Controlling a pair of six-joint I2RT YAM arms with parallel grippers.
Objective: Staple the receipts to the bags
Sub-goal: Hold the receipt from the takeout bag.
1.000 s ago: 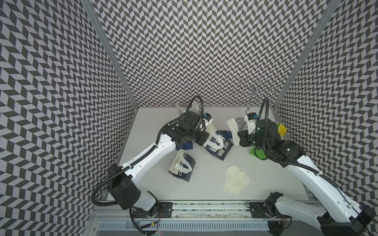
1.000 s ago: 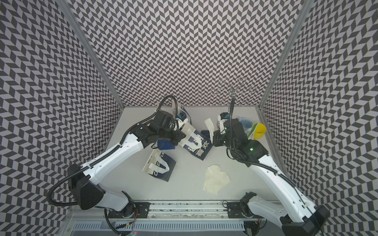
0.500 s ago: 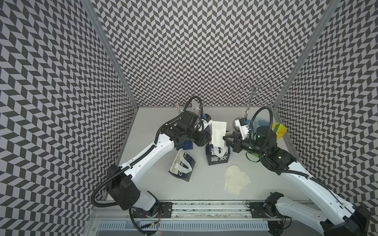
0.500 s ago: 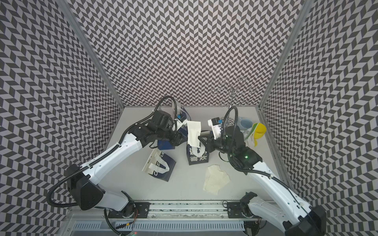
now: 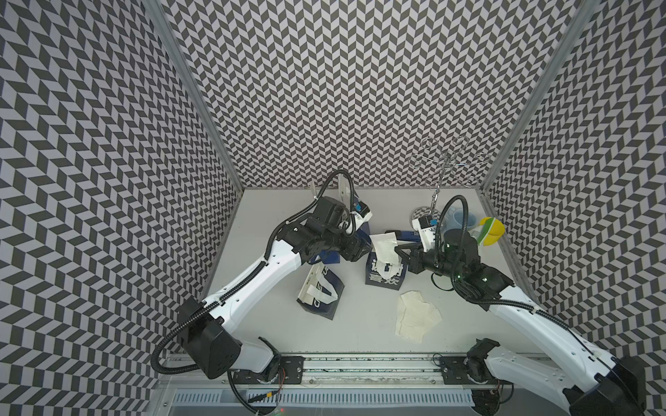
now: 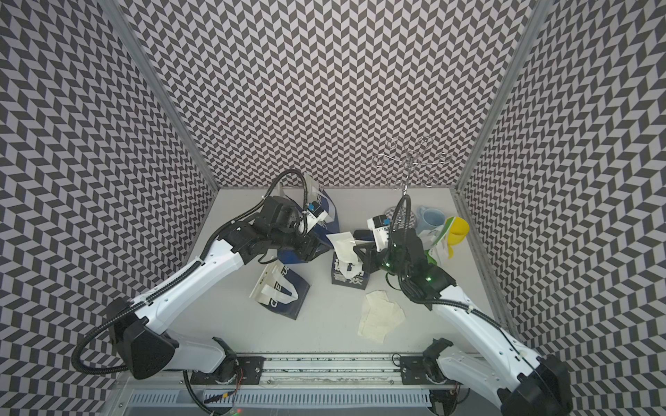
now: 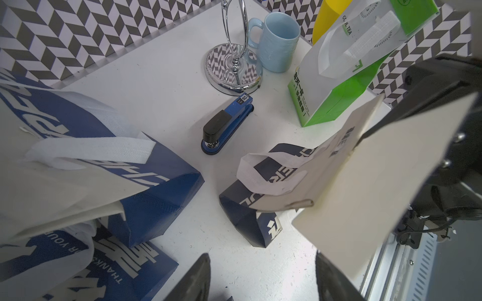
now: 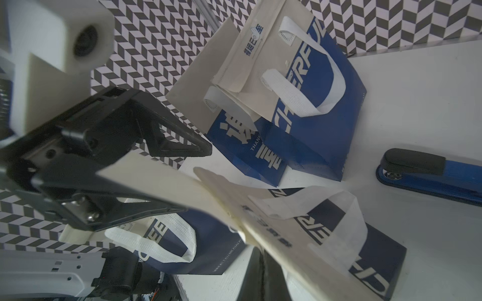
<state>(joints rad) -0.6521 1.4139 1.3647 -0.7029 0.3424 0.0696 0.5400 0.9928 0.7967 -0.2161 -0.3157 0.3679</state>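
Observation:
A dark blue bag [image 5: 382, 279] stands near the table's middle, and a cream receipt [image 5: 383, 248] rises along its top edge. My right gripper [image 5: 398, 252] is shut on that top edge, bag and receipt together; in the right wrist view the paper [image 8: 273, 234] runs out from the shut jaws. The left wrist view shows the same bag [image 7: 247, 219] and receipt [image 7: 336, 146]. Just left of the bag my left gripper [image 5: 364, 246] is open with only bare table between its fingers [image 7: 195, 278]. The blue stapler [image 7: 227, 127] lies flat behind the bag.
Another blue bag [image 5: 319, 291] lies flat at front left, and more blue bags [image 6: 329, 212] sit under the left arm. Loose receipts [image 5: 416, 317] are piled at front right. A green bag [image 7: 336, 86], blue mug [image 7: 279, 39], yellow cup [image 6: 457, 232] and chrome mug tree [image 5: 447, 165] crowd the back right.
My left gripper has opened and let go of the bag. The right arm swung left, and the bag now stands upright near the middle with the receipt sticking up.

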